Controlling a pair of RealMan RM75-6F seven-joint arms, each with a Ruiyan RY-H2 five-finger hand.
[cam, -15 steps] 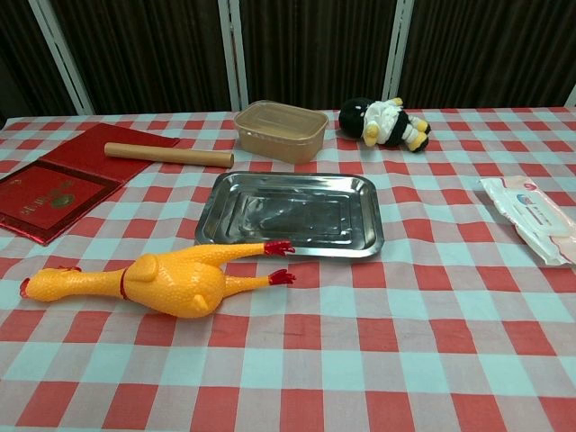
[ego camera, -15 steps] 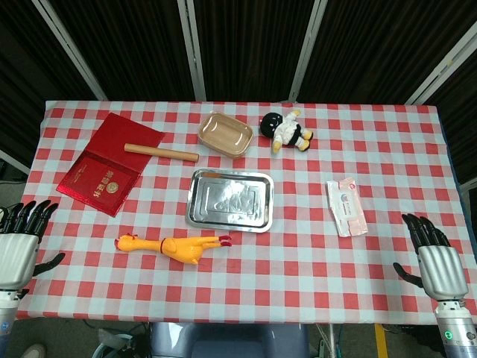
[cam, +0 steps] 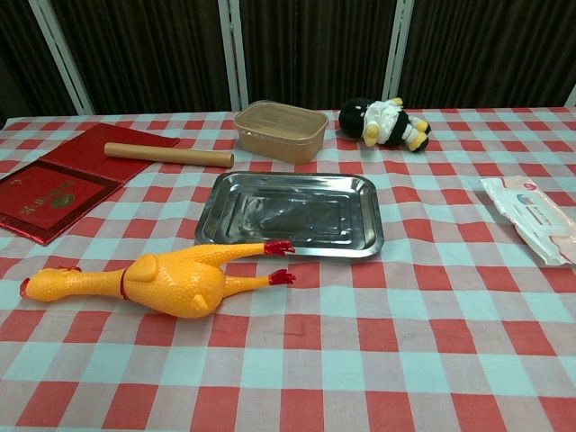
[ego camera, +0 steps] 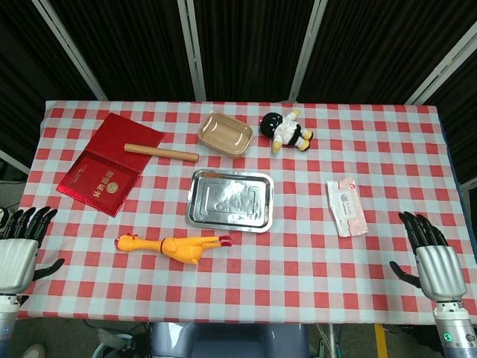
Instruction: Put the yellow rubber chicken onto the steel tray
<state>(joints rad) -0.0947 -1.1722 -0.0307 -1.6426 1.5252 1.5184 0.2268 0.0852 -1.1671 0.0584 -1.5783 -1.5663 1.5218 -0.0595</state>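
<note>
Both arms are cut off by the lower frame edge in the head view, and the left hand (ego camera: 16, 252) and right hand (ego camera: 430, 257) are seen with fingers spread, holding nothing. The tray (ego camera: 230, 199), shiny steel with a raised rim, is seen bare, as is the tub (ego camera: 226, 134) behind it. The chicken (ego camera: 174, 245), pebbled yellow rubber, is laid on its side on the checked cloth (ego camera: 298, 261) just in front of the tray, feet nearest the rim

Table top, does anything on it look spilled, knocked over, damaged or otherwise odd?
Nothing stands out. The rubber chicken lies on its side just in front of the empty steel tray, and the plush toy lies on its side too. No spill or damage shows.
</note>
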